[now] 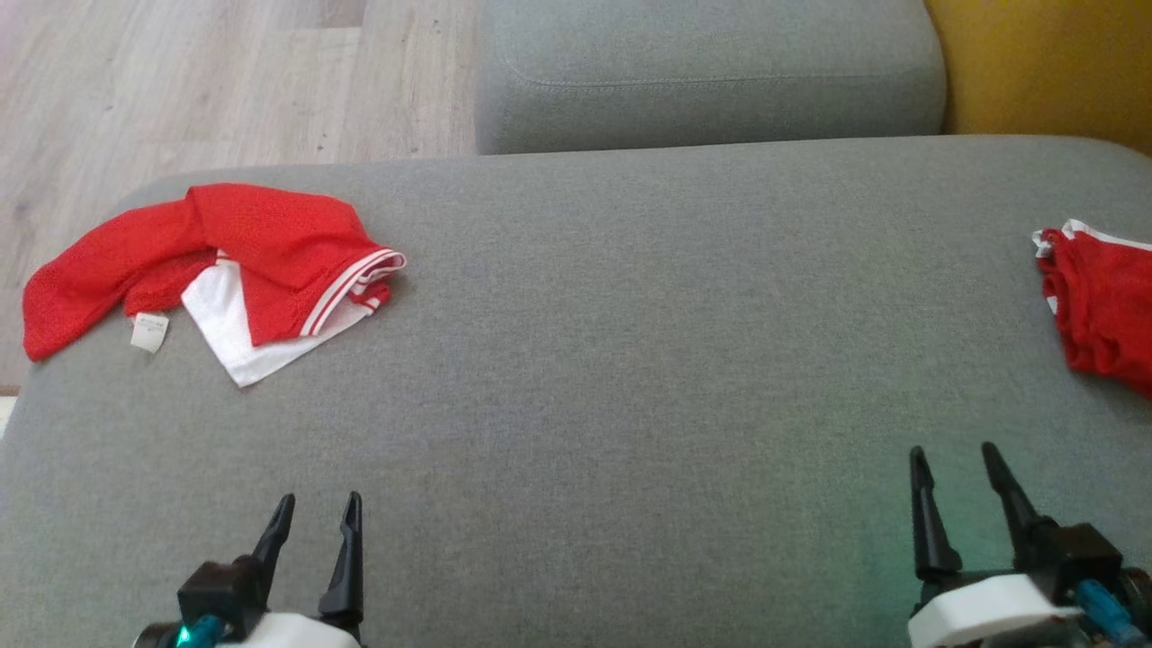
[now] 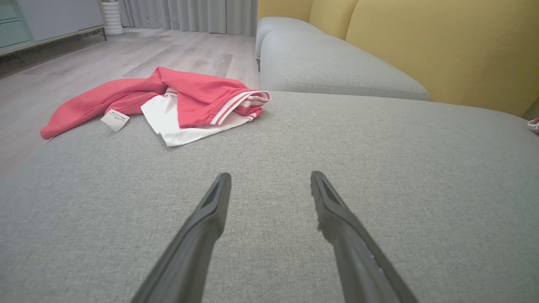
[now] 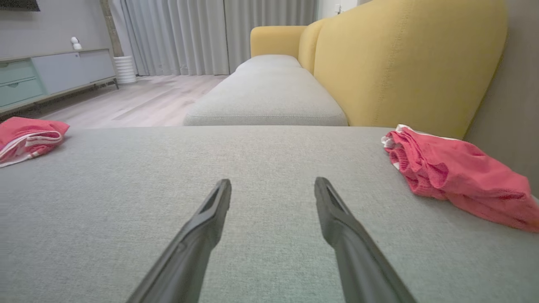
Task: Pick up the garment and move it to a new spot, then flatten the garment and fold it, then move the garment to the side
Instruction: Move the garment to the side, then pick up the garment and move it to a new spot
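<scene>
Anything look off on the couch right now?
The red and white garment lies crumpled at the far left corner of the cushion, one end at the very edge, label exposed. A second red garment is wadded at the right edge.

The head view looked steeply down on the grey cushion (image 1: 630, 315) from above. Both wrist views sat low and close over that cushion, facing along it, with the yellow backrest (image 2: 442, 50) at upper right. All three views shared the red garment (image 1: 225, 261) at frame left.
</scene>
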Robot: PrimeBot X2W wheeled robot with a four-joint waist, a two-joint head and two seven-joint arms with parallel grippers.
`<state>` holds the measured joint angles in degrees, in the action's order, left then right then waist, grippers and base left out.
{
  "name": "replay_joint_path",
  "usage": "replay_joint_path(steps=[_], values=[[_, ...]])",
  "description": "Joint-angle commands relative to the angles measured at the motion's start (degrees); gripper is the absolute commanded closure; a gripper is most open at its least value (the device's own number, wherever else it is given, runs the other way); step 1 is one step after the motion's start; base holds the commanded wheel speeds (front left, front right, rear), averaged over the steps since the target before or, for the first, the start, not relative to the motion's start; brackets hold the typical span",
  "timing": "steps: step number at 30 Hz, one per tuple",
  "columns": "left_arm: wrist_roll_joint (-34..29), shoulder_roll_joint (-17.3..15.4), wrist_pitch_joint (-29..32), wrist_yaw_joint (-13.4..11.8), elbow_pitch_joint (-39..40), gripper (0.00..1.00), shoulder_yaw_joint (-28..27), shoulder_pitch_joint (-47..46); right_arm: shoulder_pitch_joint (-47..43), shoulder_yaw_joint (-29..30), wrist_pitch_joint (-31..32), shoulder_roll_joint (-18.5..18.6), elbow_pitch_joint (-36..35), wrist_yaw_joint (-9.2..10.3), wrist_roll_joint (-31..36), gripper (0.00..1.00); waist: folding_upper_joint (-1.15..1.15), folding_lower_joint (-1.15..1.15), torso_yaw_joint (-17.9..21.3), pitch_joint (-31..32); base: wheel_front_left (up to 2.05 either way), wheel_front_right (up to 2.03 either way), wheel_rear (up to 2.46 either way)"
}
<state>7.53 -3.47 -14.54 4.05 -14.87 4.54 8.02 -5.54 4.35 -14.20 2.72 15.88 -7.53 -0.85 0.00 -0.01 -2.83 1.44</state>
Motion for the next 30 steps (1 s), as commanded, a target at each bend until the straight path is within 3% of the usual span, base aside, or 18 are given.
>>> replay_joint_path(steps=[1,22,30], values=[[-0.71,-0.17,-0.46,0.38,1.63,0.0,-2.25,-2.52,1.66,-1.9,-0.77,0.45,-1.33,0.04,-0.45,0.0,0.0,0.01,-0.21,0.03,0.0,0.0,0.0],[-1.12,0.37,-0.46,1.02,1.59,0.0,-2.71,-3.44,1.51,-2.05,-0.79,0.17,-0.89,0.04,-1.69,0.0,0.0,0.01,-1.27,-0.31,0.0,0.0,0.0],[-0.99,0.49,-0.46,1.06,2.01,0.0,-1.9,-4.05,0.81,-1.91,-0.79,0.17,-0.99,0.04,-2.05,0.0,0.0,0.01,-6.35,-0.06,0.0,0.0,0.0]])
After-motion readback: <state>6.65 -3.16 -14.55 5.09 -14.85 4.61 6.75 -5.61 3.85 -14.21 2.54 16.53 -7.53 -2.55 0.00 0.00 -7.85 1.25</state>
